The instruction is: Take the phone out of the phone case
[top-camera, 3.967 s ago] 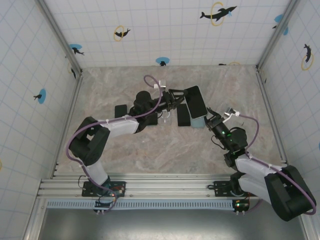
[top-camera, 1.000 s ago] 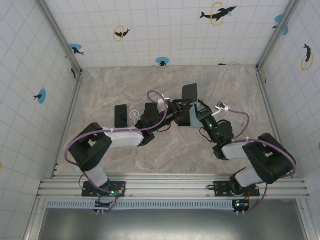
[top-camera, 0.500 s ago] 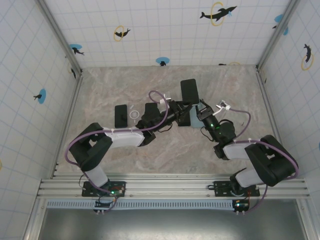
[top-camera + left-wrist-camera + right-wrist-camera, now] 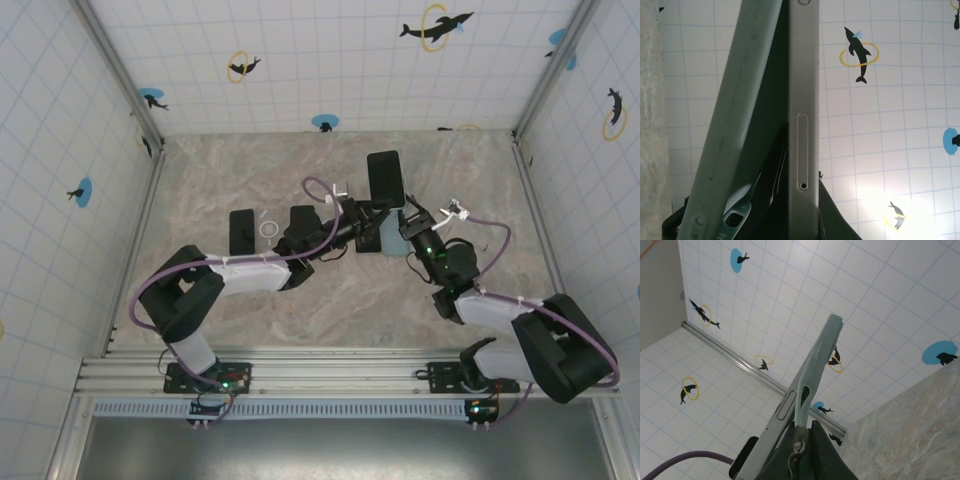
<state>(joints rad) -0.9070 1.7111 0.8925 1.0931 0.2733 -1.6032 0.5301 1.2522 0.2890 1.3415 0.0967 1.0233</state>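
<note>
Above the marble table point(image 4: 250, 300), the left gripper point(image 4: 367, 208) snaps shut on the slim black silver-edged phone point(image 4: 384, 178), now splaying away from the pale green phone case point(image 4: 735, 125) pinched by the right gripper point(image 4: 406, 226), so it looks nearly free.

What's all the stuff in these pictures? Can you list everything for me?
phone: one, black with a silvery edge, held up over the middle of the table.
phone case: one, pale green, right beside the phone.
flat slabs: four, three black and one pale blue, lying on the table; one at left, one behind the left arm, two partly under the grippers.
ring: one, white, on the table next to the left slab.
table: one, marbled beige-grey.
walls: white tiles with dolphin stickers, around the table.
left gripper: one, black, shut on the phone.
right gripper: one, black, shut on the phone case.
</note>
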